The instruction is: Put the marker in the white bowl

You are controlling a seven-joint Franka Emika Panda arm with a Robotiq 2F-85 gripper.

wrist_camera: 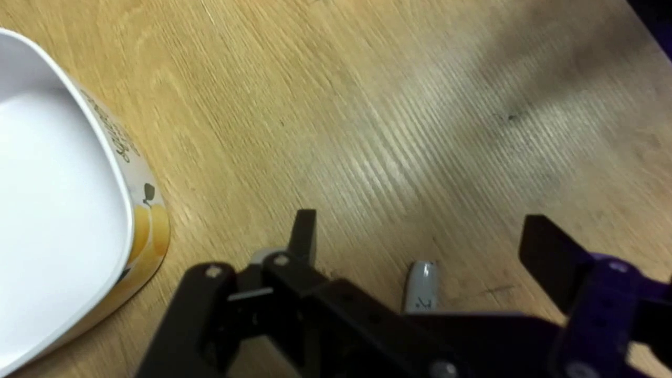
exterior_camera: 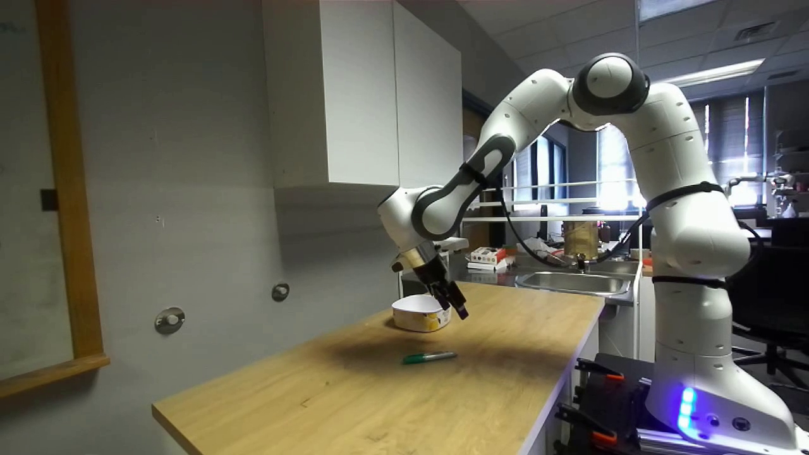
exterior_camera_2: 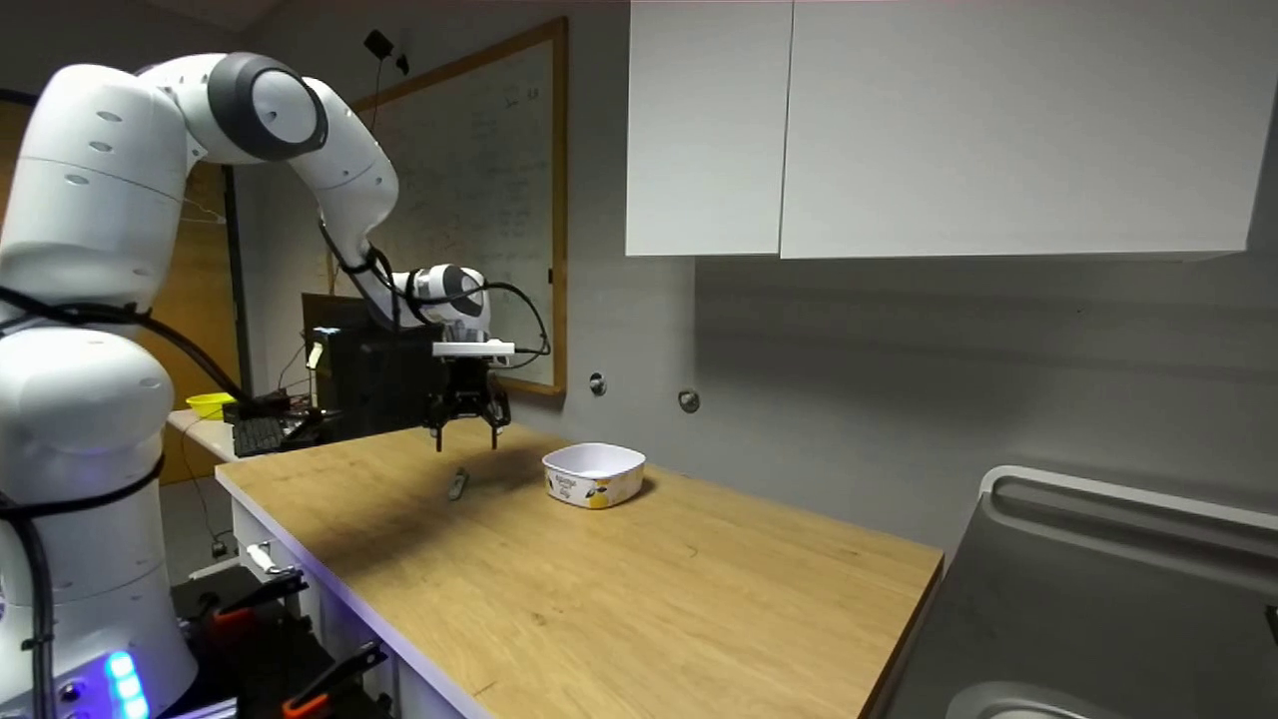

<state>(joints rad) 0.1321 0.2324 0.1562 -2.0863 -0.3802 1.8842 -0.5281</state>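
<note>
The marker lies flat on the wooden table, with a green cap and a paler whitish end, in both exterior views [exterior_camera: 430,357] [exterior_camera_2: 458,485]. In the wrist view only its whitish end [wrist_camera: 421,285] shows; the gripper's body hides the rest. The white bowl, with a lemon print on its outer wall, stands upright beside it [exterior_camera: 417,320] [exterior_camera_2: 594,489]. Its bare inside shows at the left of the wrist view [wrist_camera: 52,210]. My gripper [exterior_camera: 456,308] [exterior_camera_2: 466,442] is open and empty above the table. In the wrist view its fingertips [wrist_camera: 420,223] are wide apart, with the marker's end between and below them.
The wooden table [exterior_camera: 354,404] runs along a grey wall, and white cabinets [exterior_camera: 360,95] [exterior_camera_2: 939,130] hang above it. A metal sink [exterior_camera: 572,283] lies beyond the table's end. A dark grey surface with a raised rim [exterior_camera_2: 1098,589] adjoins the table.
</note>
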